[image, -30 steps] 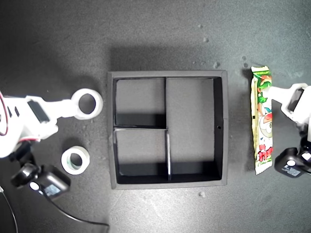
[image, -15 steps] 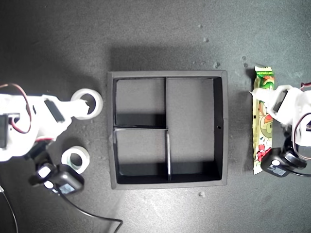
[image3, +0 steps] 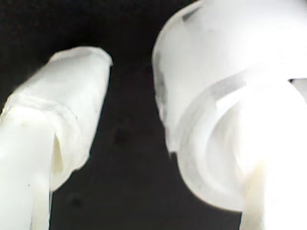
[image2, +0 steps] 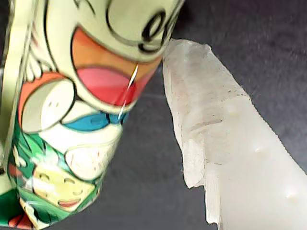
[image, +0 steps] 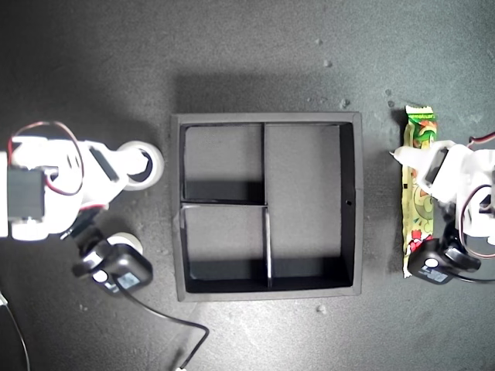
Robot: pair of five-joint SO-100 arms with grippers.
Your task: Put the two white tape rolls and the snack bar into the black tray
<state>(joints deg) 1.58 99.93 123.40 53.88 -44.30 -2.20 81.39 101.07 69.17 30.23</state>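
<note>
The black tray [image: 352,205] sits mid-table with nothing in its compartments. At the exterior view's right lies the snack bar [image: 418,202] [image2: 72,124], and my first gripper [image: 408,158] stands open over its upper half, one finger [image2: 216,134] beside the wrapper with a small gap. At the exterior view's left, the larger white tape roll [image: 155,166] [image2: 0,0] [image3: 192,96] lies flat. My second gripper [image: 133,163] is open at it, one finger [image3: 62,120] outside the ring and the other reaching into its hole. The smaller white tape roll [image: 128,240] is partly hidden behind that arm's camera.
A black cable [image: 166,325] trails from the second arm's camera [image: 116,268] across the mat at the exterior view's lower left. The first arm's camera [image: 435,263] covers the bar's lower end. Small crumbs [image: 321,309] dot the dark mat around the tray.
The second arm has moved toward the tray and down, its finger now in the larger roll's hole, its camera covering the smaller roll. The first arm has moved in over the snack bar.
</note>
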